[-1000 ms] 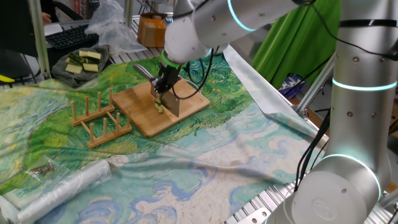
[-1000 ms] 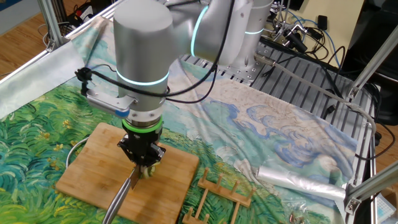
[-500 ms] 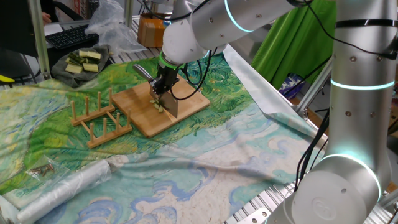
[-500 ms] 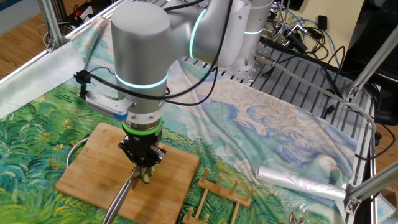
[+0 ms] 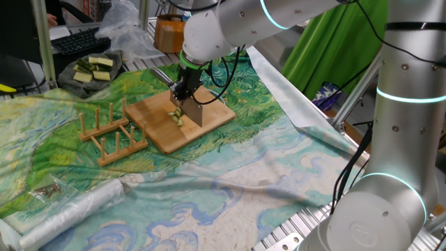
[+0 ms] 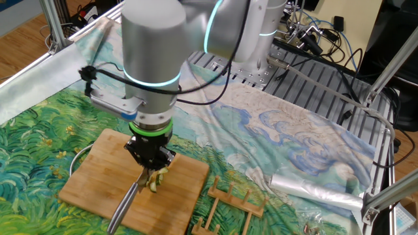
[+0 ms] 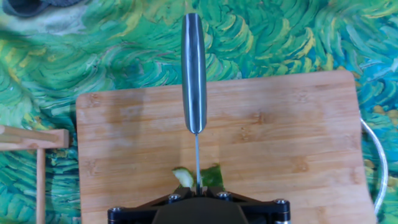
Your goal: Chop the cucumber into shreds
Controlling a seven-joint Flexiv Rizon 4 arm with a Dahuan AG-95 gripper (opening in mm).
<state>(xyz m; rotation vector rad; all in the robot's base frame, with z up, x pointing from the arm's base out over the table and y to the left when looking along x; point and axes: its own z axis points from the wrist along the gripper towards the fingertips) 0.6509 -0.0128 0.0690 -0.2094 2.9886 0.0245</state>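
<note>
1. On the left of the one fixed view sits a dark dish (image 5: 90, 70) with long green sticks (image 5: 95, 67) heaped on it; they are not the piece being cut; a wooden rack (image 5: 111, 132) stands just beside the cutting board (image 5: 209, 118).
2. In the middle, the gripper (image 5: 185, 92) points down; its two fingers are pressed together on a knife (image 7: 193, 74); the blade hangs just above the board.
3. The cucumber (image 7: 200, 176) is a small green chunk lying on the board right under the blade; a few pale bits lie next to it.
4. My guess is that the chopping is under way; the knife is up between cuts; the chunk is not in thin shreds yet.
5. The next cut needs the blade to come straight down on the chunk, a little to one side of the last cut.
6. I can see no words or labels anywhere; the tablecloth (image 5: 230, 181) only has swirly painted shapes.
</note>
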